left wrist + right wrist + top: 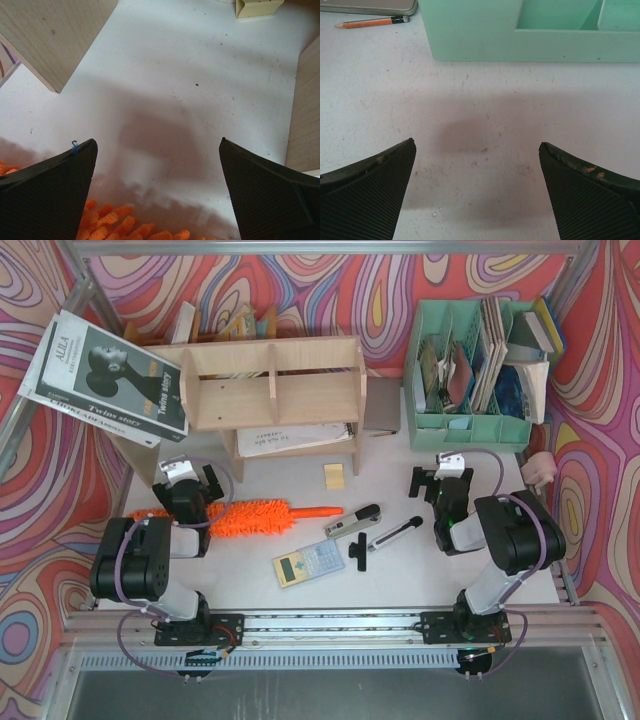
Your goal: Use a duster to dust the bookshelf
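Note:
The bookshelf (270, 385), a low two-tier plywood unit, stands at the back left; its panels (50, 35) frame the left wrist view. The orange fluffy duster (255, 517) lies flat on the white table in front of it, its thin handle (322, 511) pointing right. My left gripper (188, 478) hangs open just above the brush's left part, pointing at the shelf. Orange fluff (125, 231) shows at the bottom edge between its fingers (55, 195), nothing gripped. My right gripper (440, 476) is open over bare table (476, 142), far right of the duster.
A mint-green file organiser (480, 360) (520, 42) full of books stands back right, with a pencil (370, 22) and a grey notebook (382, 405) beside it. A stapler (352, 521), calculator (308, 563), white-and-black utility knife and sticky notes (334, 475) lie mid-table. A magazine (105, 375) leans at the left.

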{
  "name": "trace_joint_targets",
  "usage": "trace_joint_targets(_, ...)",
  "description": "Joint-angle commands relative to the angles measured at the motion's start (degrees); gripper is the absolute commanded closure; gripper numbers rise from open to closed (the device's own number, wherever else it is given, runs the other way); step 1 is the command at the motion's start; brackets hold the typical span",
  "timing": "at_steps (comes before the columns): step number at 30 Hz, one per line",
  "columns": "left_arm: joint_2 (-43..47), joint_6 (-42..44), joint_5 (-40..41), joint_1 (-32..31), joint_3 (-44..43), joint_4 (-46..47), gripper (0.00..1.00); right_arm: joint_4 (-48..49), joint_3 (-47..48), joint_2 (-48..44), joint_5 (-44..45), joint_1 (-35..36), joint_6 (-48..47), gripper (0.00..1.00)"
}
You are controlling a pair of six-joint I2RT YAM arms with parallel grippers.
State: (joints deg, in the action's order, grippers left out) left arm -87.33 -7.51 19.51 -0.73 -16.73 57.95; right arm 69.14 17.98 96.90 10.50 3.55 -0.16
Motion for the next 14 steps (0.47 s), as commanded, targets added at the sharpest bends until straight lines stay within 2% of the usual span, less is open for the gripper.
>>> trace_joint_targets(1, 0.3, -0.5, -0.5, 0.3, -0.6, 0.1, 0.02, 2.7, 0.9, -0.4, -0.7, -0.4, 0.1, 0.01)
trace_joint_targets(14, -0.1, 0.6, -3.2, 0.2, -3.5, -5.0, 0.01, 2.4, 1.0, -0.4, -1.0, -0.4, 0.2, 0.01)
